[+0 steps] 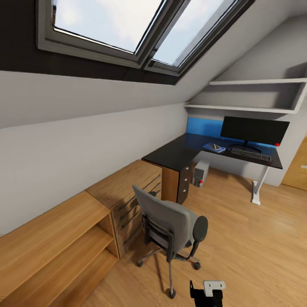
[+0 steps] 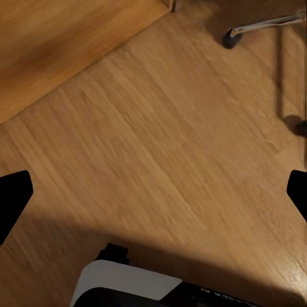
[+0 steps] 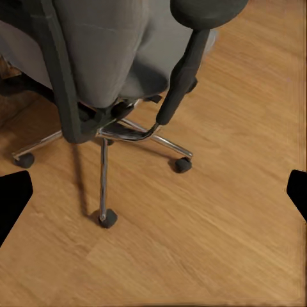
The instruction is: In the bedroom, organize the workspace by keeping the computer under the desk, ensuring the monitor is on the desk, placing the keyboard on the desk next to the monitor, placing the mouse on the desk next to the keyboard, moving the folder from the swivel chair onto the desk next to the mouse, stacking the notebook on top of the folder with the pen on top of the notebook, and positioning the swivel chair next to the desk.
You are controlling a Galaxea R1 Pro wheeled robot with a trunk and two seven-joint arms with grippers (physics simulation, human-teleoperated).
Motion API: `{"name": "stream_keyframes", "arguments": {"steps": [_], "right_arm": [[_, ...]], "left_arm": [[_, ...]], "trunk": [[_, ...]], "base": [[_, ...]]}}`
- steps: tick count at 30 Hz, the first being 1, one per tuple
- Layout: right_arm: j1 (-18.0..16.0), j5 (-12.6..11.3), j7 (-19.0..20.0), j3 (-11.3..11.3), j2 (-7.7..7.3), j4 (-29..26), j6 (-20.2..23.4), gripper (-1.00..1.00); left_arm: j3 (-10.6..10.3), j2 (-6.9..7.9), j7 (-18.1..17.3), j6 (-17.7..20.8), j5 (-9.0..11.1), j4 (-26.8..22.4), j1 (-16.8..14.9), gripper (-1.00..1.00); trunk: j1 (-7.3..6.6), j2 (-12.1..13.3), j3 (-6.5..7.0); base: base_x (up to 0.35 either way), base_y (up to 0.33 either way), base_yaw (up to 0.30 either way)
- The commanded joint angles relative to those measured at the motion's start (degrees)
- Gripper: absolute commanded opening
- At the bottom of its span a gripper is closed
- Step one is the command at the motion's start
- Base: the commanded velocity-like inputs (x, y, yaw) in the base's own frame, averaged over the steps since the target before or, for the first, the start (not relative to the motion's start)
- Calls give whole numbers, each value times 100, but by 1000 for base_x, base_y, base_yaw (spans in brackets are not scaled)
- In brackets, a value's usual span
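The black desk (image 1: pixel 179 151) stands in the far corner of the bedroom. On it are the monitor (image 1: pixel 254 130), the keyboard (image 1: pixel 251 154) in front of it, and the blue folder (image 1: pixel 211 148) with the dark notebook (image 1: pixel 216 146) lying on top. The grey computer (image 1: pixel 201 172) sits under the desk. The mouse and pen are too small to make out. The swivel chair (image 1: pixel 168 221) (image 3: pixel 109 57) stands apart from the desk, close in front of me. My left gripper (image 2: pixel 153 198) hangs open over bare floor. My right gripper (image 3: pixel 153 195) is open above the floor beside the chair's base.
A low light-wood cabinet (image 1: pixel 128 187) and an open shelf unit (image 1: pixel 55 243) run along the left wall under the sloped ceiling. A blue panel (image 1: pixel 204 126) and wall shelves (image 1: pixel 256 96) sit behind the desk. A wooden door (image 1: pixel 298 166) is at the right. Open floor (image 1: pixel 256 247) lies right of the chair.
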Motion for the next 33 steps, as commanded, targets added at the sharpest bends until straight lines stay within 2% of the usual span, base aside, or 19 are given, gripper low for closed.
{"name": "stream_keyframes", "arguments": {"steps": [1, 6, 17, 33], "right_arm": [[-9, -24, -27, 49, 4, 12, -14, 100], [-9, -24, -27, 50, 4, 15, -14, 100], [-11, -16, -19, 51, 1, 15, -14, 100], [-8, -6, -20, 52, 4, 15, -21, 100]], "left_arm": [[-49, 4, 39, -25, 40, -4, -5, 100], [-49, -1, 39, -19, 40, -2, -5, 100], [-47, 4, 39, -23, 40, 3, -5, 100], [-49, -1, 39, -25, 40, 1, -4, 100]], "trunk": [[4, -13, -13], [4, -13, -13], [4, -13, -13], [4, -13, -13]], "base": [[0, 0, -271], [5, 53, -272], [61, 272, -276], [3, 54, -286]]}}
